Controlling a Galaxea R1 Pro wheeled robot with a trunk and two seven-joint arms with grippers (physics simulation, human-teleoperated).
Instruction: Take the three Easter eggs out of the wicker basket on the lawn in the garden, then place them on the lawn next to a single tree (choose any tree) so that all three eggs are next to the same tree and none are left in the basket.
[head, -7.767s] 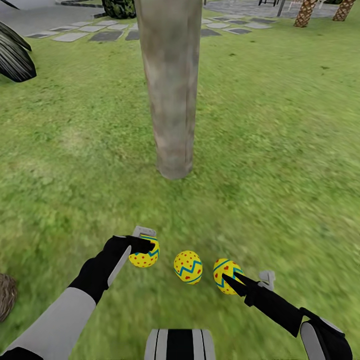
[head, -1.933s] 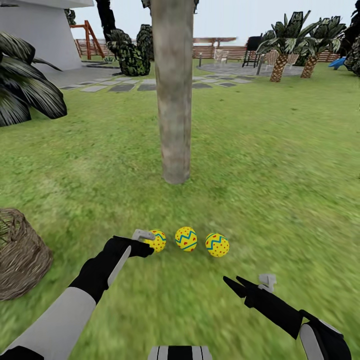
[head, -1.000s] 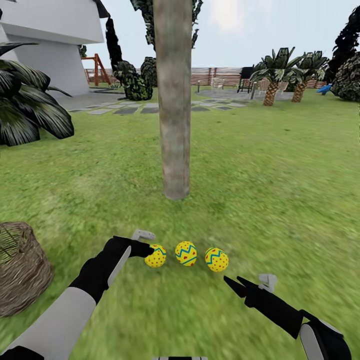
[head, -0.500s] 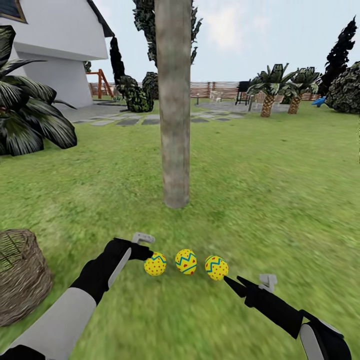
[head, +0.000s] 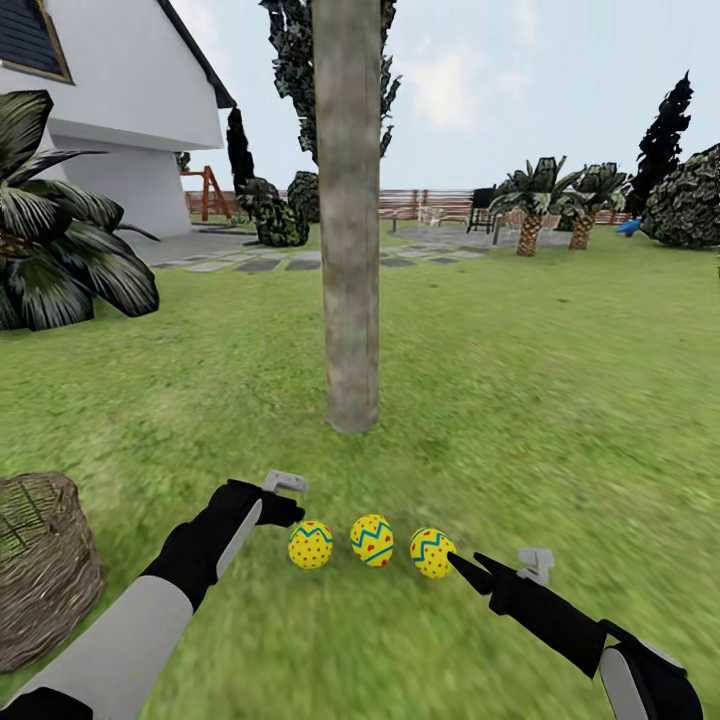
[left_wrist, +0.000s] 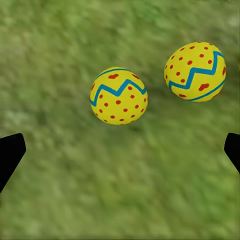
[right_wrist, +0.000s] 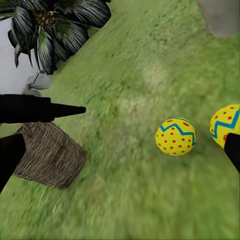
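Between the two grippers, three eggs are set in a row on the lawn, short of the tree. The left egg lies just beyond the left gripper, whose fingers are spread wide with nothing held. The middle egg is apart from both. The right egg is at the tips of the right gripper, also spread and empty. The basket stands well outboard of the left arm.

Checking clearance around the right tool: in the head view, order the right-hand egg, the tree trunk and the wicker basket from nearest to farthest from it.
From the right tool:
1. Right-hand egg, at its tips.
2. Tree trunk, ahead, behind the eggs.
3. Wicker basket, far left.
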